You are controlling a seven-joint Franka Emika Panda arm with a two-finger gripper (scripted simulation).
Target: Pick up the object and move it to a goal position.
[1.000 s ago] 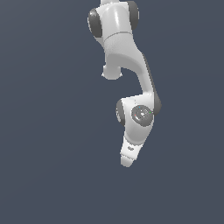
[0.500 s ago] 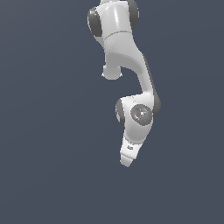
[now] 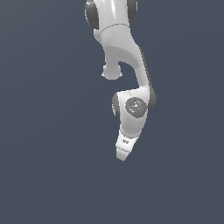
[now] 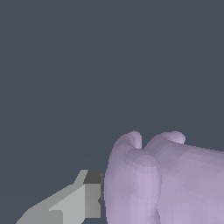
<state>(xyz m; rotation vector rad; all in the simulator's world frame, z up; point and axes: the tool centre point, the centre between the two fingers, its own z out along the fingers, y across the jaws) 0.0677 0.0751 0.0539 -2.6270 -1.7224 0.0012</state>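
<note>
In the wrist view the object (image 4: 166, 183), a pale lilac lumpy piece with rounded ridges, fills the lower right of the frame close to the camera. One grey finger (image 4: 85, 197) presses against its side; the other finger is hidden behind it. In the exterior view the white arm hangs down with my gripper (image 3: 122, 155) at its low end, seen from behind. The object is hidden by the hand there. The gripper looks shut on the object.
Only a plain dark grey-blue background shows around the arm (image 3: 131, 105) in both views. No goal marker, table edge or other object is visible.
The hand has shifted very slightly up and toward the exterior view's left. The arm's pose is otherwise the same.
</note>
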